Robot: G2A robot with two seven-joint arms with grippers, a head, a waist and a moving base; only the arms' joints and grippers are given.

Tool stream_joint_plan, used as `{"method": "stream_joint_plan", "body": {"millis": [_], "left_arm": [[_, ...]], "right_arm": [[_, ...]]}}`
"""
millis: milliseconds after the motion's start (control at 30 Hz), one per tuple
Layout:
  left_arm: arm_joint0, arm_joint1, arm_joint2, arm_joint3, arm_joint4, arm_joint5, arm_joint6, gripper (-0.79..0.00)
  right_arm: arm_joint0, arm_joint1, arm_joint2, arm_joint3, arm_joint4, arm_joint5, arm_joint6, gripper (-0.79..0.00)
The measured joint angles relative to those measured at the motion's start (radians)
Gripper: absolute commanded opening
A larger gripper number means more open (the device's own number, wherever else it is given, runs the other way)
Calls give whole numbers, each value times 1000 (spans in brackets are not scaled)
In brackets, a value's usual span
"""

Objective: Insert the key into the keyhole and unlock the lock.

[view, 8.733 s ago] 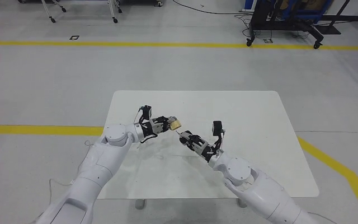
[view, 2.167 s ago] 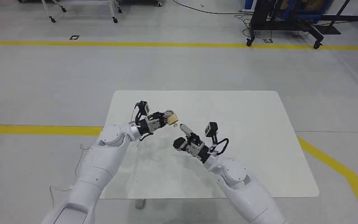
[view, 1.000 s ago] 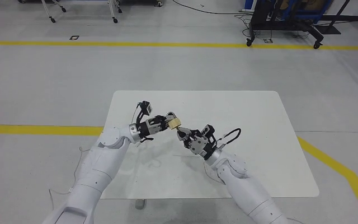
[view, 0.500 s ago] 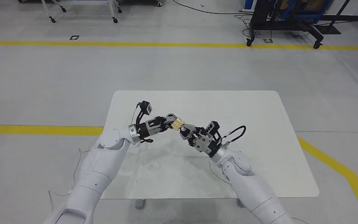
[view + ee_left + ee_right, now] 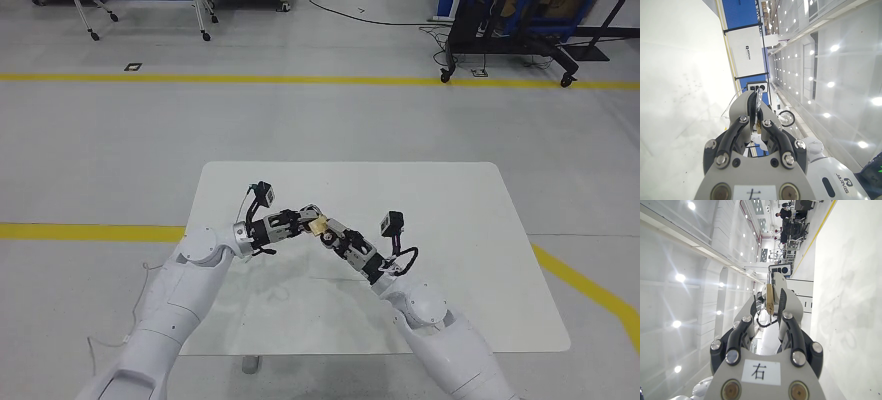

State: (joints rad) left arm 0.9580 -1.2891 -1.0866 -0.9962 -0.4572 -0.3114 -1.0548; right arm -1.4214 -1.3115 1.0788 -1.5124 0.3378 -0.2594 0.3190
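Where lettered, wrist label (image 5: 761, 372) near lock (image 5: 770, 298).

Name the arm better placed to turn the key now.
Right. The right claw straddles the brass padlock, with the thin silver key seated in its near end, likely ready to close on the lock. The left claw is shut on the silver shackle, bracing the lock.

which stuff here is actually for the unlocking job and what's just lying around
For the job: lock in the left gripper, key at the lock's end, right gripper.
Just around: table, black cart, yellow floor line.
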Motion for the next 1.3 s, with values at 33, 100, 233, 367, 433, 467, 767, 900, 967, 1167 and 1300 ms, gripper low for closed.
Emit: {"method": "stream_joint_plan", "body": {"millis": [33, 100, 233, 367, 433, 467, 767, 900, 967, 1167, 1300], "left_arm": [[-1, 0, 2, 0, 7, 1, 2, -785], [-2, 0, 5, 0, 19, 2, 8, -785], [-4, 1, 9, 0, 33, 6, 14, -785], [-7, 1, 13, 2, 34, 19, 7, -610], [-10, 1, 16, 5, 29, 32, -8, 0], [-12, 1, 18, 7, 26, 37, -17, 0], [-29, -1, 28, 29, -8, 39, -84, 0], [-36, -1, 22, 43, -18, 38, -73, 0], [-38, -1, 19, 47, -20, 36, -66, 0], [-41, 1, 11, 54, -26, 34, -55, 0], [-41, 2, 13, 55, -16, 37, -47, 0]], "right_arm": [[1, -1, -4, 1, -13, -1, -13, -554], [5, -4, -11, 4, -37, -2, -34, -668], [9, -6, -15, 9, -60, -1, -54, -785], [8, -6, -7, 13, -73, -5, -65, -785], [6, -5, 1, 13, -86, -5, -71, -785], [4, -4, 6, 13, -93, -4, -74, -785], [-39, 14, 106, -15, -149, 10, -107, -785], [-46, 28, 131, -12, -312, 128, -99, -785], [-40, 29, 118, -9, -367, 192, -93, -785], [5, 13, 58, 60, -420, 313, -152, -708], [30, 6, 30, 101, -438, 375, -159, -397]]}}
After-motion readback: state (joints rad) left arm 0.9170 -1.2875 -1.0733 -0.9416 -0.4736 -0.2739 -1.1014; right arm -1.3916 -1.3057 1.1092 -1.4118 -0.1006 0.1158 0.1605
